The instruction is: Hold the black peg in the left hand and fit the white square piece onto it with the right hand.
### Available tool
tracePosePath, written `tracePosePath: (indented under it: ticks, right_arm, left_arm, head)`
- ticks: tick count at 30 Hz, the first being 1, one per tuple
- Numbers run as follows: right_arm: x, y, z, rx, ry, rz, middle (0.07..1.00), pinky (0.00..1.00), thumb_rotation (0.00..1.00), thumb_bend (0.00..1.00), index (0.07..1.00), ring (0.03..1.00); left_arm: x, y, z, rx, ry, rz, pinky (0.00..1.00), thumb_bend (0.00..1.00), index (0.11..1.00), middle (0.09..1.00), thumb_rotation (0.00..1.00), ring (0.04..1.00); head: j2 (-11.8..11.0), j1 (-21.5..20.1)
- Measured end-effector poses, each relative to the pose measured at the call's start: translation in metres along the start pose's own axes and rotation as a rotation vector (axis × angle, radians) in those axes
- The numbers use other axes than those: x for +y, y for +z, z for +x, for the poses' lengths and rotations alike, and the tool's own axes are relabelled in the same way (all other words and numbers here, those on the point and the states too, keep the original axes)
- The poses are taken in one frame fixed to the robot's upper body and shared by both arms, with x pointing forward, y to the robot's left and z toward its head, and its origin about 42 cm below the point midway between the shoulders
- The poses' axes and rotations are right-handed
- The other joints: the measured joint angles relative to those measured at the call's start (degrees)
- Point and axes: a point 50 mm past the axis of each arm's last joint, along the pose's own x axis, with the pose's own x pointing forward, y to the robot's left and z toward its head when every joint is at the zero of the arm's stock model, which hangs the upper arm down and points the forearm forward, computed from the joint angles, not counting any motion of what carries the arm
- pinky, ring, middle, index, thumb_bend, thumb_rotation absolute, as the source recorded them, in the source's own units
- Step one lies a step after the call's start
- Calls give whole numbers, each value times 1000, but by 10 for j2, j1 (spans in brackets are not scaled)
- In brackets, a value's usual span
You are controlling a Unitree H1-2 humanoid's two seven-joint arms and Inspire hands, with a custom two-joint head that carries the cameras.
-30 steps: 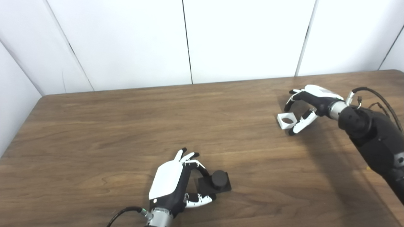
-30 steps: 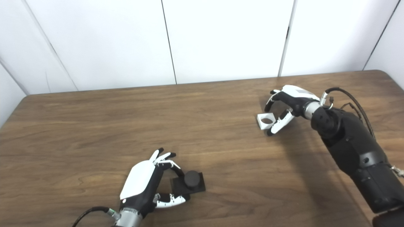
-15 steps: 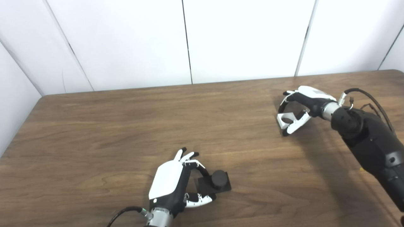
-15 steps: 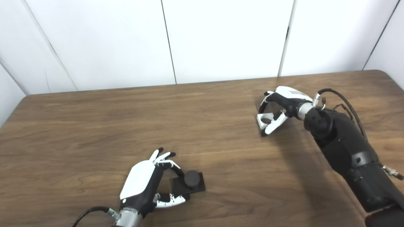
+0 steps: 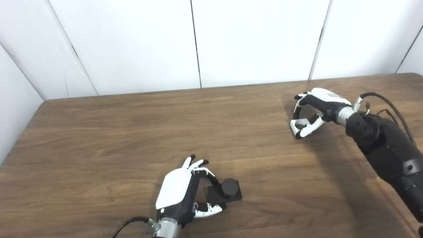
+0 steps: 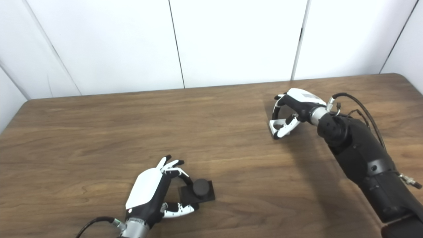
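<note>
Right hand far right on counter, fingers curled around white square piece, grasp seemingly closing, piece resting on counter. Left hand near front edge, fingers cupped against black peg, peg upright, not lifted. Peg well apart from square piece, down-left of it.
</note>
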Motion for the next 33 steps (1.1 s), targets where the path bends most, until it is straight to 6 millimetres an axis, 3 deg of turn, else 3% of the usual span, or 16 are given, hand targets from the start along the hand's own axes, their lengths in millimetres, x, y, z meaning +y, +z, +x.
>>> tracePosePath:
  ticks: [22,33]
  right_arm:
    - [2,-4,-3,-4,-4,15,939,963,146,525,492,1000]
    - [-7,5,-26,-68,-64,-19,943,1000,146,525,491,1000]
  left_arm:
    - [0,0,0,0,0,4,874,504,486,881,76,988]
    - [0,0,0,0,2,4,880,505,486,882,75,989]
  head:
    - [2,0]
    - [1,2]
